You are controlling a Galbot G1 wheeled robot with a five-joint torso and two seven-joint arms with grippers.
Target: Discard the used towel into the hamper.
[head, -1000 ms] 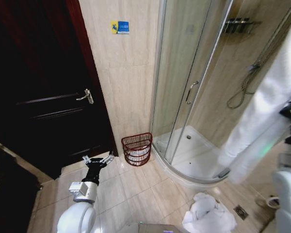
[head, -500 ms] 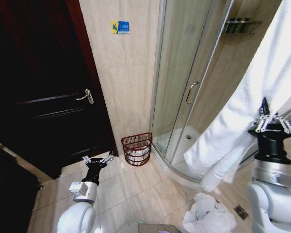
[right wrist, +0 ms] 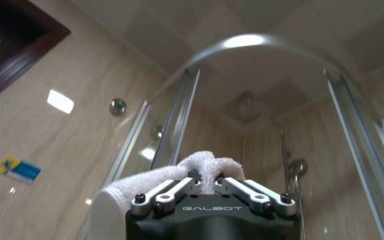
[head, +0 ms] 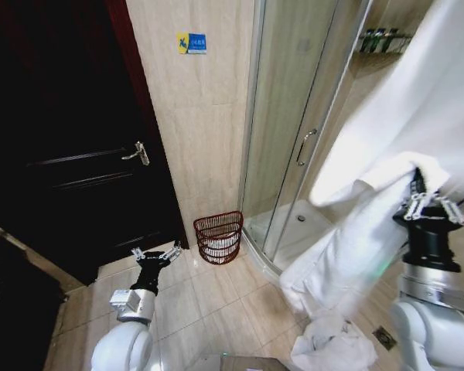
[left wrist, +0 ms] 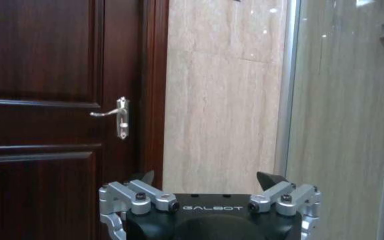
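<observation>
The used towel (head: pixel 371 224), large and white, hangs from my right gripper (head: pixel 427 193), which is raised at the right and shut on a fold of it. Its lower end trails down toward the floor in front of the shower. In the right wrist view the towel (right wrist: pixel 205 162) bunches between the closed fingers of the right gripper (right wrist: pixel 209 181). The hamper (head: pixel 218 237), a small reddish-brown wire basket with something white inside, stands on the floor against the tiled wall, well left of the towel. My left gripper (head: pixel 156 255) is held low and open near the door, left of the hamper, and in its own wrist view the left gripper (left wrist: pixel 209 179) is empty.
A dark wooden door (head: pixel 62 154) with a metal handle (head: pixel 139 152) fills the left. The glass shower enclosure (head: pixel 294 139) and its curved tray rim (head: pixel 263 259) stand right of the hamper. A heap of white cloth (head: pixel 332 344) lies on the tiles near a floor drain (head: pixel 383 336).
My right gripper came in from the right edge with the towel. The towel has swung left, its lower end now hanging nearer the middle. The left arm has not moved.
</observation>
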